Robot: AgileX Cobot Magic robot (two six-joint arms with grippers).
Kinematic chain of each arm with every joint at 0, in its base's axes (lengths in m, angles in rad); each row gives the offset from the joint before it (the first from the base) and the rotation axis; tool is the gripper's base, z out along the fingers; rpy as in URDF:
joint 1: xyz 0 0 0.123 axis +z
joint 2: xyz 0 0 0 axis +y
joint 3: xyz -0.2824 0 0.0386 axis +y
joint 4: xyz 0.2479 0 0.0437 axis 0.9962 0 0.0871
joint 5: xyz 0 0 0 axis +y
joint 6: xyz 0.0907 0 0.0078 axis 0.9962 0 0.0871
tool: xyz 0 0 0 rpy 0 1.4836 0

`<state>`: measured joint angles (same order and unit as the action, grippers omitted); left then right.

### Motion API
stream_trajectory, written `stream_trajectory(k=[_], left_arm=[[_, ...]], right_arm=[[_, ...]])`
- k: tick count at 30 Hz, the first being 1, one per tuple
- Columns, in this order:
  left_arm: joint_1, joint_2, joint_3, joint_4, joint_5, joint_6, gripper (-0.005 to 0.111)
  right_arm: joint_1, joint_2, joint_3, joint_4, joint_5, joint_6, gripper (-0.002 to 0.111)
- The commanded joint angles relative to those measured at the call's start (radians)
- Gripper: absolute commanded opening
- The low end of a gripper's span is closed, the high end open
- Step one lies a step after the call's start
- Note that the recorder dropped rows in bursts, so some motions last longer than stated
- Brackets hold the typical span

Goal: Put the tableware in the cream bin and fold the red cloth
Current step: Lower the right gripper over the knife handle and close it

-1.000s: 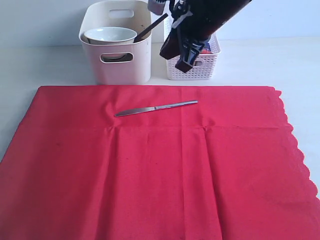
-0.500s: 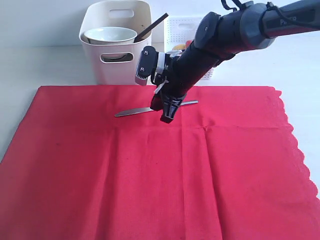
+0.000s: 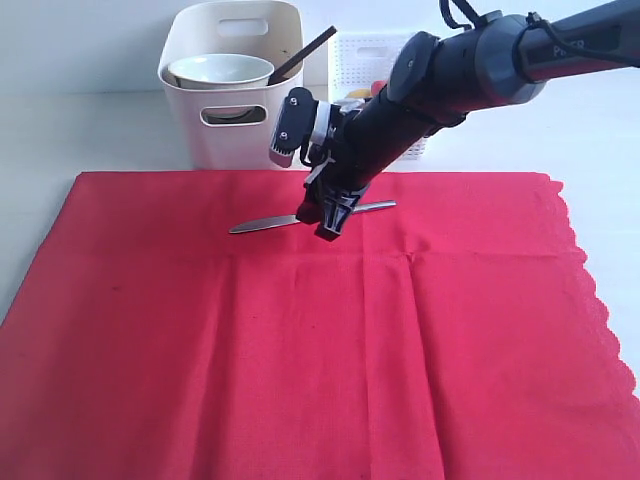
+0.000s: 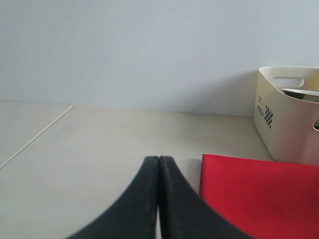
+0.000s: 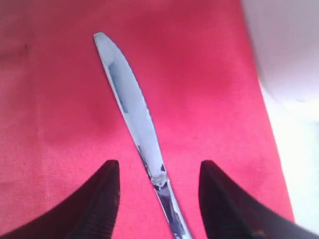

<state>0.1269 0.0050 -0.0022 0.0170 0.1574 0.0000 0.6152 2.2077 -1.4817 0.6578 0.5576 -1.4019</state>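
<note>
The steel table knife (image 3: 262, 224) (image 5: 130, 107) lies on the red cloth (image 3: 300, 330) near its far edge. My right gripper (image 3: 330, 226) (image 5: 159, 169) is open and low over the knife's middle, one finger on each side, not closed on it. The cream bin (image 3: 235, 95) (image 4: 289, 119) stands behind the cloth and holds the pale bowl (image 3: 220, 70) and a dark utensil handle (image 3: 305, 52). My left gripper (image 4: 158, 159) is shut on nothing, over bare table beside the cloth's corner (image 4: 249, 194). The left gripper does not show in the exterior view.
A white lattice basket (image 3: 375, 50) stands behind my right arm (image 3: 440, 85), to the right of the bin. The cloth's scalloped edge (image 3: 600, 310) runs along the right. Pale table (image 3: 90, 130) surrounds the cloth.
My right arm came down from above the baskets to the knife. In the last half second the gripper shifted slightly back toward the knife.
</note>
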Motion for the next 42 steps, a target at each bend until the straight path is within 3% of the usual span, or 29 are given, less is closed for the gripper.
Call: stream_trajectory(k=[1, 8, 17, 42], left_arm=[[0.002, -0.005, 0.002, -0.006, -0.003, -0.007, 0.001], [0.002, -0.005, 0.002, -0.006, -0.003, -0.007, 0.001], [0.002, -0.005, 0.002, -0.006, -0.003, -0.007, 0.001], [0.002, -0.005, 0.002, -0.006, -0.003, -0.007, 0.001]], right_arm=[[-0.007, 0.037, 0.0, 0.021, -0.025, -0.011, 0.048], [-0.007, 0.074, 0.0, 0.018, 0.007, -0.011, 0.043], [-0.007, 0.074, 0.0, 0.018, 0.042, -0.009, 0.0], [-0.007, 0.013, 0.0, 0.016, 0.121, 0.0, 0.0]])
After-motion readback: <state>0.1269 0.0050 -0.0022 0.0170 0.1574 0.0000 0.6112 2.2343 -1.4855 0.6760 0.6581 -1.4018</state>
